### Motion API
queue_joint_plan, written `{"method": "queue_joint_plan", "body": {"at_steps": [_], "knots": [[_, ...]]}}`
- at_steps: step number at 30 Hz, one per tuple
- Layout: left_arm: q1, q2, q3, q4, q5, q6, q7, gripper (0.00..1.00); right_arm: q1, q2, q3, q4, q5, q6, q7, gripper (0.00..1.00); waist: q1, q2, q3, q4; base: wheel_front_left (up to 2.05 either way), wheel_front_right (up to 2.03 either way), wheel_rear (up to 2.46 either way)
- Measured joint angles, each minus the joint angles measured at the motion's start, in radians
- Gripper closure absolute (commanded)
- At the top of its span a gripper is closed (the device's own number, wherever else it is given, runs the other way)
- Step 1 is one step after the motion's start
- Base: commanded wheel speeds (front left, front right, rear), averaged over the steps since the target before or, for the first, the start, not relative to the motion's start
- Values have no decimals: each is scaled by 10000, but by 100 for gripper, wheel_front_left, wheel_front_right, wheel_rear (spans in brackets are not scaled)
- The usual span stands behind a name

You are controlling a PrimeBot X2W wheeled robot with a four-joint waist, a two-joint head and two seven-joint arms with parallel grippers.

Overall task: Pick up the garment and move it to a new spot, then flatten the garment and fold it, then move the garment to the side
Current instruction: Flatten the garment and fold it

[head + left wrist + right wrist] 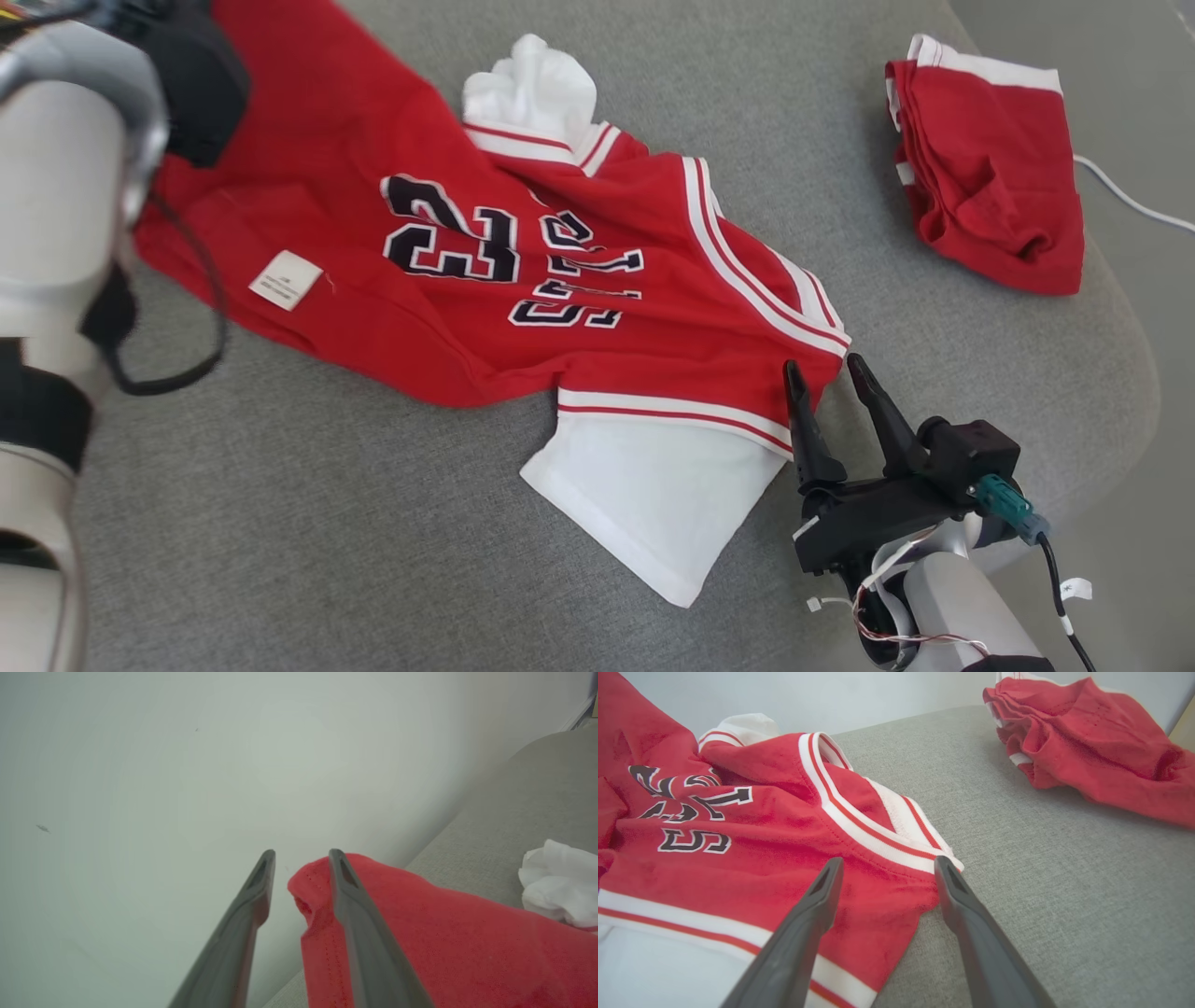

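Looking down at red garment [448,308] w/ white trim, sprawling crumpled across grey cushion [373,523], centre-left in head view, number print and white label [285,280] facing up. Seeing one white sleeve [644,495] lying flat toward near edge, other white sleeve [532,84] bunching up at far side.

Finding R gripper [823,375] sitting at garment's shoulder corner, fingers standing wide apart, gripping nothing. Seeing, in R wrist view, both fingers straddling that red corner just beside striped neckline [859,821].

Finding L gripper [301,854] at garment's far-left end, fingers parted, not pinching anything. Noting red hem corner [310,891] poking up in the gap, leaning against one finger [355,914].

Spotting pale L forearm [56,233] showing blurred at left edge of head view.

Noticing second red garment [990,177] sitting bunched well apart at far right of cushion, white cable [1130,201] trailing beside it.
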Motion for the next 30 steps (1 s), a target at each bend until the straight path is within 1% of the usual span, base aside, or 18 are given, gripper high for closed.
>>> {"method": "queue_joint_plan", "body": {"at_steps": [3, 9, 12, 13, 18, 22, 27, 30], "knots": [[-109, 242, -201, 169, -50, -48, -75, 0, 59, 48, -159, -19, 13, 0, -2, 0, 0, 0, 228, -96, 0, 0, 0], [188, 132, -780, 303, -934, -67, -94, 0, 135, 65, -337, -12, -8, 0, -17, 0, 0, 0, 339, 161, 0, 0, 0], [740, -40, -951, 259, -1553, -67, -150, 0, 104, 75, -357, 4, -40, 0, -17, 0, 0, 0, 265, 405, 0, 0, 0], [740, -40, -951, 259, -1553, -67, -150, 0, 104, 75, -357, 4, -40, 0, -17, 0, 0, 0, 265, 405, 0, 0, 0], [1822, -374, -1137, 263, -2600, -69, 65, 0, 52, 81, -359, 111, -140, 0, -17, 0, 0, 0, 38, 738, 0, 0, 0], [2542, -550, -976, 339, -3239, -69, -21, 0, 67, 82, -374, 196, -203, 0, -17, 0, -1, 0, -186, 892, 0, 0, 0], [3316, -984, -861, 569, -3630, -65, -180, 0, 205, 71, -414, 259, -236, 0, -17, 0, -1, -1, -394, 993, 0, 0, 0], [3403, -949, -842, 692, -3695, 73, -293, 0, 207, 58, -405, 265, -268, 0, -17, 0, -1, 0, -409, 946, 0, 0, 0]]}}
